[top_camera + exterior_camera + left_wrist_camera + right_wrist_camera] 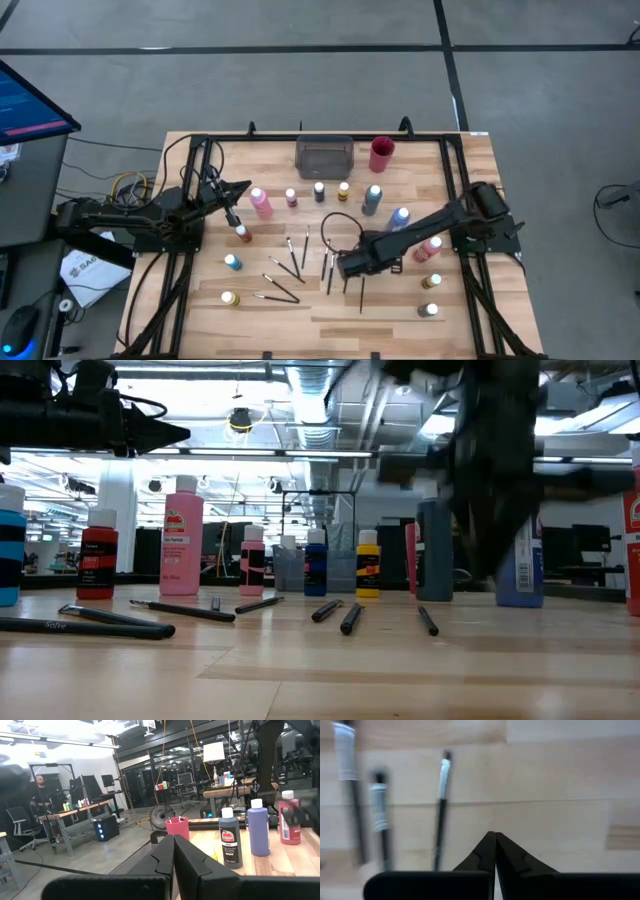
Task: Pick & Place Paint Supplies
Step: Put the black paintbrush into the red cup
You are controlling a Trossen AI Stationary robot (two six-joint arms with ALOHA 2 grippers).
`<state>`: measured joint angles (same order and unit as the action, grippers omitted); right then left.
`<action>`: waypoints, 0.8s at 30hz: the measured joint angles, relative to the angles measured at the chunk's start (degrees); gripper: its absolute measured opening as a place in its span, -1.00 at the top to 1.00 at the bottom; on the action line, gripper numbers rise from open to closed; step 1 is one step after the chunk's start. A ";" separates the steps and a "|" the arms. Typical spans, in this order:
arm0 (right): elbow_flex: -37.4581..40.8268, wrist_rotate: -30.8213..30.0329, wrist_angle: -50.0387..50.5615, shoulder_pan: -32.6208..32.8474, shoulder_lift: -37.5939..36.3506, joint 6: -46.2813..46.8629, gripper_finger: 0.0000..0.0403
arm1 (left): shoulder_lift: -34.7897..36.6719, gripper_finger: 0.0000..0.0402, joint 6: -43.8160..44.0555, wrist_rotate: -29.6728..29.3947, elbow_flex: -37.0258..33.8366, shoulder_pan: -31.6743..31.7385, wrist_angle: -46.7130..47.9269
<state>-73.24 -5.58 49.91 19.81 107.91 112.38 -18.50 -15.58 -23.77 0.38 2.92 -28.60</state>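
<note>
Wooden planks of the bench (pixel 330 310) carried everything. The paint bottles (pixel 261 203) stood scattered, and the brushes (pixel 283 271) lay loose near the middle. The grey tray (pixel 324 158) at the far edge appeared to hold none of them and the red cup only some brushes, so the job looked barely begun. The right hand (pixel 345 265) hung low over the brushes, its fingers pressed fully together; they held a brush between them. The left hand (pixel 237 218) waited above the bench's left side, likewise closed but empty. Every bottle and loose brush seemed left to move.
</note>
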 joint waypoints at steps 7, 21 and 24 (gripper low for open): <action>-0.01 -11.45 2.87 -0.75 -9.38 -5.07 1.00 | 0.00 0.99 0.00 0.00 0.01 0.00 0.00; -3.42 -38.14 1.58 -22.44 -30.46 -47.42 1.00 | 0.00 0.99 -0.02 0.00 -0.01 0.00 -0.35; -3.42 -40.86 -1.00 -28.06 -33.22 -57.52 1.00 | 0.00 0.99 -0.01 -0.02 0.00 0.00 -0.37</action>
<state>-76.66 -46.44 48.91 -8.25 74.69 54.86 -18.50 -15.59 -23.79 0.37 2.92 -28.97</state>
